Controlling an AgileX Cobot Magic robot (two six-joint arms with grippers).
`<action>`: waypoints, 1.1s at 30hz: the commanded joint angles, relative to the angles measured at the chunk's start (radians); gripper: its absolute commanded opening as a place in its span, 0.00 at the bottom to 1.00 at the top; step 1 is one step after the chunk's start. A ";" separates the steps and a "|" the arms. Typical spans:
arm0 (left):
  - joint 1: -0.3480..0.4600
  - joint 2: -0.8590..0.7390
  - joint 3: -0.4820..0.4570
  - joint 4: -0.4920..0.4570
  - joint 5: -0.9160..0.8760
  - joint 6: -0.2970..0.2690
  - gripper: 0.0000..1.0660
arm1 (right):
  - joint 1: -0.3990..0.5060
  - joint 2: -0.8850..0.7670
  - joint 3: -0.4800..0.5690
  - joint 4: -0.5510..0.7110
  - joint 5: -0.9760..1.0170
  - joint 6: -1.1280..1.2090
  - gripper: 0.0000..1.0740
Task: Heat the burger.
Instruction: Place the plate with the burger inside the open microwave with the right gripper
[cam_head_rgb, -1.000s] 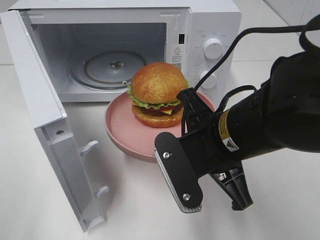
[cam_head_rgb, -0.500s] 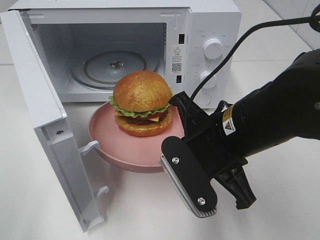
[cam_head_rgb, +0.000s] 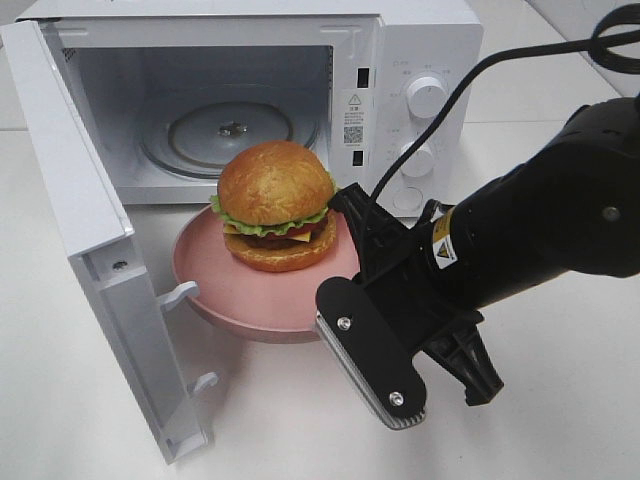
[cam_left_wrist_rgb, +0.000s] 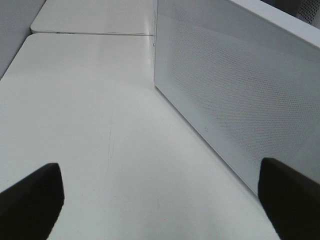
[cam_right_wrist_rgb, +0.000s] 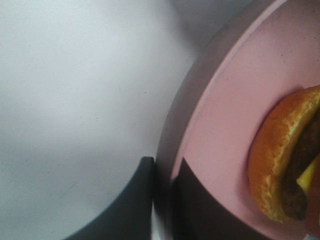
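right gripper (cam_right_wrist_rgb: 163, 167), clamped on the rim of the pink plate (cam_head_rgb: 215, 285), holds the burger (cam_head_rgb: 275, 205) before the open microwave (cam_head_rgb: 420, 40), not yet inside; left gripper (cam_left_wrist_rgb: 160, 200) waits, spread wide.

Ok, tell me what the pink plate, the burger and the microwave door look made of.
Pink plate: matte, even colour, thick rim; probably plastic or melamine, maybe ceramic. Burger: very glossy, uniform bun; possibly a plastic replica. Microwave door: smooth white, fine perforated panel; likely painted metal.

Burger (cam_right_wrist_rgb: 277, 165) cut by wrist-view edge; plate (cam_head_rgb: 215, 290) rim partly behind right arm (cam_head_rgb: 530, 240).
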 joint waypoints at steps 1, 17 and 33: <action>0.003 -0.024 0.002 -0.003 -0.010 0.001 0.92 | -0.005 0.018 -0.052 -0.011 -0.070 0.010 0.00; 0.003 -0.024 0.002 -0.003 -0.010 0.001 0.92 | -0.005 0.151 -0.215 -0.014 -0.078 0.069 0.00; 0.003 -0.024 0.002 -0.003 -0.010 0.001 0.92 | -0.028 0.250 -0.347 -0.019 -0.054 0.095 0.00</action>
